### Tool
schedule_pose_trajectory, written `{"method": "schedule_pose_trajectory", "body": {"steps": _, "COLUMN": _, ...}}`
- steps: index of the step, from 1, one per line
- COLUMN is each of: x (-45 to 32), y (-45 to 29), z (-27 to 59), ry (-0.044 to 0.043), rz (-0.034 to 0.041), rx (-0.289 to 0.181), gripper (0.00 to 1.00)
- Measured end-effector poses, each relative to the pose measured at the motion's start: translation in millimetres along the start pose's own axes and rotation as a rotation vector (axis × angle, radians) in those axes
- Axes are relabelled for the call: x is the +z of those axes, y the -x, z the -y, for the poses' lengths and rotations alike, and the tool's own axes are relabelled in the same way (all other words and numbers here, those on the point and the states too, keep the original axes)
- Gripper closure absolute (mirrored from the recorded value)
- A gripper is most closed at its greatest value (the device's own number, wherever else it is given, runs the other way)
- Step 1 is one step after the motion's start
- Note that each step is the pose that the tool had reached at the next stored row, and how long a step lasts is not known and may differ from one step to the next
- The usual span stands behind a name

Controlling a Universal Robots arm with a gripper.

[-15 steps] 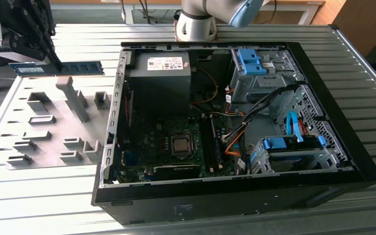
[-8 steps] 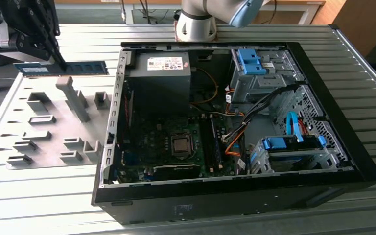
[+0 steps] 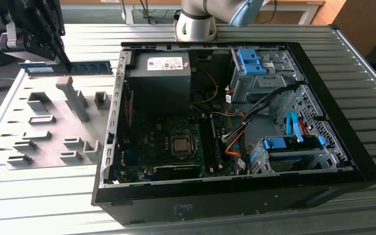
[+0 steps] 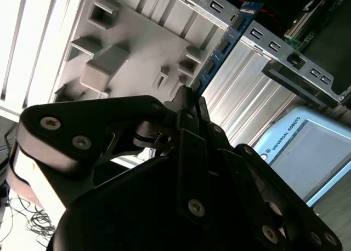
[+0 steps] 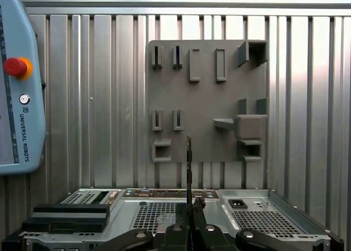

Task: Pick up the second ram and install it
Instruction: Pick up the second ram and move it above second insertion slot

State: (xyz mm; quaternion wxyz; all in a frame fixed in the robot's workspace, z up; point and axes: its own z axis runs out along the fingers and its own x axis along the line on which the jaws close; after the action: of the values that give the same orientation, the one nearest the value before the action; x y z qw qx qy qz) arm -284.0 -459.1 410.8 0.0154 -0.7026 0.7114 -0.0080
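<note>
gripper pinching second ram mid-length | ram being held level over grey holder plate far edge | sitting beside open computer case

Open black computer case lying on slatted metal table, dark power supply and blue drive caddies inside; grey holder plate just beside it, on exterior view's left.

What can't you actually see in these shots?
- Exterior view: the gripper covers part of the ram it grips.
- First wrist view: ram edge-on, chips hidden.
- Exterior view: slots too dark to tell whether filled.
- Exterior view: arm cut off by the top edge.
</note>
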Motion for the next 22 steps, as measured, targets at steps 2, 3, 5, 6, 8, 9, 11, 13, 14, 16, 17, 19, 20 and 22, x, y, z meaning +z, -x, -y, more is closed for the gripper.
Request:
{"method": "schedule_pose_trajectory", "body": {"steps": 2, "x": 0.1, "y": 0.0, "z": 1.6, "ry": 0.0, "rz": 0.0, "rx": 0.0, "gripper": 0.86}}
{"method": "schedule_pose_trajectory", "body": {"steps": 3, "x": 0.1, "y": 0.0, "z": 2.5, "ry": 0.0, "rz": 0.0, "rx": 0.0, "gripper": 0.86}}
{"method": "schedule_pose_trajectory", "body": {"steps": 5, "x": 0.2, "y": 0.1, "z": 5.3, "ry": 0.0, "rz": 0.0, "rx": 0.0, "gripper": 0.86}}
{"method": "schedule_pose_trajectory", "body": {"steps": 6, "x": 0.2, "y": 0.1, "z": 6.7, "ry": 0.0, "rz": 0.0, "rx": 0.0, "gripper": 0.86}}
{"method": "schedule_pose_trajectory", "body": {"steps": 8, "x": 0.3, "y": 0.1, "z": 9.7, "ry": 0.0001, "rz": 0.0, "rx": 0.0, "gripper": 0.86}}
{"method": "schedule_pose_trajectory", "body": {"steps": 9, "x": 0.3, "y": 0.2, "z": 11.3, "ry": 0.0001, "rz": 0.0, "rx": 0.0, "gripper": 0.86}}
{"method": "schedule_pose_trajectory", "body": {"steps": 11, "x": 0.5, "y": 0.2, "z": 14.7, "ry": 0.0001, "rz": 0.0, "rx": 0.0, "gripper": 0.86}}
{"method": "schedule_pose_trajectory", "body": {"steps": 13, "x": 0.6, "y": 0.3, "z": 18.1, "ry": 0.0, "rz": 0.0, "rx": 0.0, "gripper": 0.86}}
{"method": "schedule_pose_trajectory", "body": {"steps": 14, "x": 0.6, "y": 0.3, "z": 19.9, "ry": 0.0, "rz": 0.0, "rx": 0.0, "gripper": 0.86}}
{"method": "schedule_pose_trajectory", "body": {"steps": 16, "x": 0.7, "y": 0.3, "z": 23.3, "ry": 0.0001, "rz": 0.0, "rx": 0.0, "gripper": 0.86}}
{"method": "schedule_pose_trajectory", "body": {"steps": 17, "x": 0.8, "y": 0.3, "z": 24.9, "ry": 0.0, "rz": 0.0, "rx": 0.0, "gripper": 0.86}}
{"method": "schedule_pose_trajectory", "body": {"steps": 19, "x": 0.9, "y": 0.3, "z": 28.2, "ry": 0.0, "rz": 0.0, "rx": 0.0, "gripper": 0.86}}
{"method": "schedule_pose_trajectory", "body": {"steps": 20, "x": 1.0, "y": 0.4, "z": 30.0, "ry": 0.0, "rz": 0.0, "rx": 0.0, "gripper": 0.86}}
{"method": "schedule_pose_trajectory", "body": {"steps": 22, "x": 1.1, "y": 0.4, "z": 33.1, "ry": 0.0001, "rz": 0.0, "rx": 0.0, "gripper": 0.86}}
